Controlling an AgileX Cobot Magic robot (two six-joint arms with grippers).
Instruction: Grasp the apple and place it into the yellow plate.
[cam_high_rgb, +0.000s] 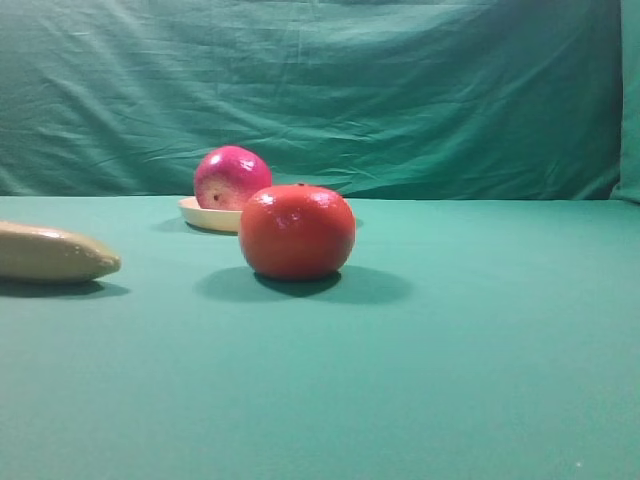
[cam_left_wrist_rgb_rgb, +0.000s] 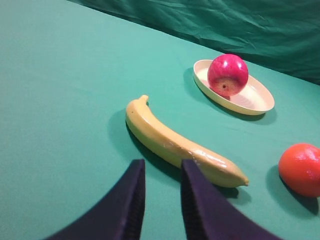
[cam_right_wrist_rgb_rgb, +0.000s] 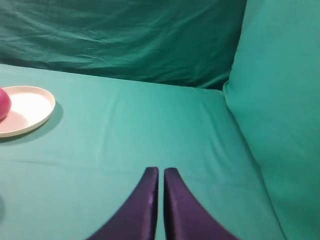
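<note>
Green cloth (cam_high_rgb: 480, 350) covers the whole table and hangs behind it as a creased backdrop (cam_high_rgb: 400, 90). From the high view, the apple (cam_high_rgb: 231, 178) sits in the plate (cam_high_rgb: 207, 216), toward its left side; only the plate's near rim shows there, and its right end is hidden behind the orange fruit (cam_high_rgb: 297, 231), which stands in front of it at about 5 o'clock from the apple. At 9 o'clock in that view a banana (cam_high_rgb: 52, 253) lies flat, its far end cut off by the frame edge. Neither of my arms appears in the high view.

My left gripper (cam_left_wrist_rgb_rgb: 161, 172) hangs over the cloth with a clear gap between its two dark fingers (cam_left_wrist_rgb_rgb: 131, 200), released and holding nothing. The banana lies just past the tips, running from 11 toward 4 o'clock; whether the right finger touches its end I cannot make out. The apple rests in the plate at 1 o'clock, dimple facing me, and the orange fruit is cropped at 3 o'clock.

My right gripper (cam_right_wrist_rgb_rgb: 161, 172) is closed, fingers nearly meeting, with nothing between them. At 10 o'clock the plate (cam_right_wrist_rgb_rgb: 30, 107) is partly cut off, and only a sliver of the apple (cam_right_wrist_rgb_rgb: 3, 102) shows at the edge.
</note>
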